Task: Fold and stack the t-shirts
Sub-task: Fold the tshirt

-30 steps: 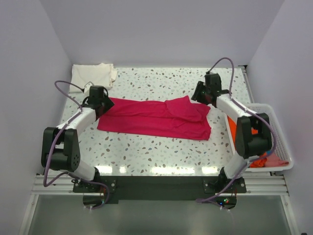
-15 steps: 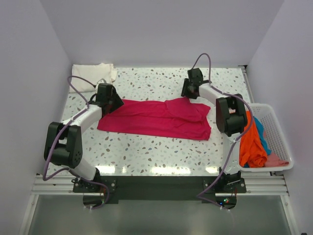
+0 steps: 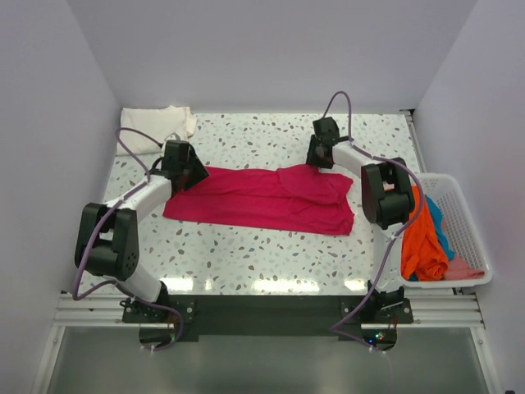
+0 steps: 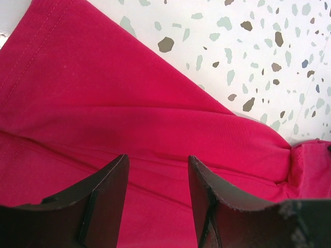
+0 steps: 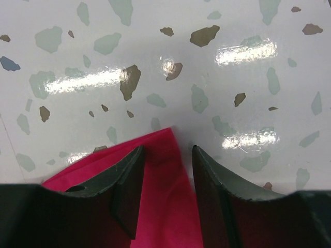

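A magenta-red t-shirt (image 3: 262, 199) lies folded lengthwise across the middle of the table. My left gripper (image 3: 185, 167) is open at its far left corner, jaws down over the red cloth (image 4: 155, 129). My right gripper (image 3: 318, 158) is open at the shirt's far right sleeve tip, and that red corner (image 5: 165, 170) lies between its fingers. A folded cream-white t-shirt (image 3: 156, 125) rests at the far left corner. Orange (image 3: 420, 234), blue (image 3: 440, 226) and pink (image 3: 467, 268) shirts lie in the basket.
A white plastic mesh basket (image 3: 470, 226) stands at the table's right edge beside my right arm. White walls close the back and both sides. The terrazzo tabletop (image 3: 254, 250) runs in front of the shirt.
My right gripper swung left from the far right down to the shirt's sleeve tip, uncovering the basket's shirts. My left gripper shifted slightly right onto the shirt's far left corner.
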`<state>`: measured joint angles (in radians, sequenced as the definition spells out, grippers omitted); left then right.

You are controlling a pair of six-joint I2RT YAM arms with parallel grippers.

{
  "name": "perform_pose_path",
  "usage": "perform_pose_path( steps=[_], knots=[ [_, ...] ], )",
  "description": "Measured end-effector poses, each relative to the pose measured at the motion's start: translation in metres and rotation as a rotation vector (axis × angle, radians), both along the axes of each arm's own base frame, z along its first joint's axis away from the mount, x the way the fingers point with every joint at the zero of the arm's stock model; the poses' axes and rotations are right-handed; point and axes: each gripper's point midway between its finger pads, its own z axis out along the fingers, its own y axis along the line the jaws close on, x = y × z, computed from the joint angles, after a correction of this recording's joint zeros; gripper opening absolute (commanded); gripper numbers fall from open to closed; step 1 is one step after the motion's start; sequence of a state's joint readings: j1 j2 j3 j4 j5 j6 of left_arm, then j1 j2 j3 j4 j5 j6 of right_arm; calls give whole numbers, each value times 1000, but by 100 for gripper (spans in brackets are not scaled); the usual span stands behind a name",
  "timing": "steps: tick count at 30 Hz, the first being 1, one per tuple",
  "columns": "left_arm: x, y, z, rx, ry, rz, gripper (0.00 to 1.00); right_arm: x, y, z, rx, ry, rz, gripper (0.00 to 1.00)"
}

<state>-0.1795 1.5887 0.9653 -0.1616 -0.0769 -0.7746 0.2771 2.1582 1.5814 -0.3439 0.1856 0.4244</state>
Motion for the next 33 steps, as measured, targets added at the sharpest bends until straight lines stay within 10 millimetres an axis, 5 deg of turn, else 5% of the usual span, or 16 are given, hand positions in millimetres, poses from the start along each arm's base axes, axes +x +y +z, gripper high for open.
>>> perform_pose_path(
  steps=[10, 17, 27, 33],
  knots=[
    [0, 0, 0, 0, 2, 0, 54, -2, 8, -2, 30, 6, 21, 0],
    [0, -1, 0, -13, 3, 14, 54, -23, 19, 8, 98, 10, 52, 0],
    [1, 4, -8, -39, 23, 51, 52, -91, 50, 92, 224, -142, 140, 0],
    [-3, 13, -20, -41, 52, 73, 52, -148, 55, 81, 233, -110, 185, 0]
  ],
)
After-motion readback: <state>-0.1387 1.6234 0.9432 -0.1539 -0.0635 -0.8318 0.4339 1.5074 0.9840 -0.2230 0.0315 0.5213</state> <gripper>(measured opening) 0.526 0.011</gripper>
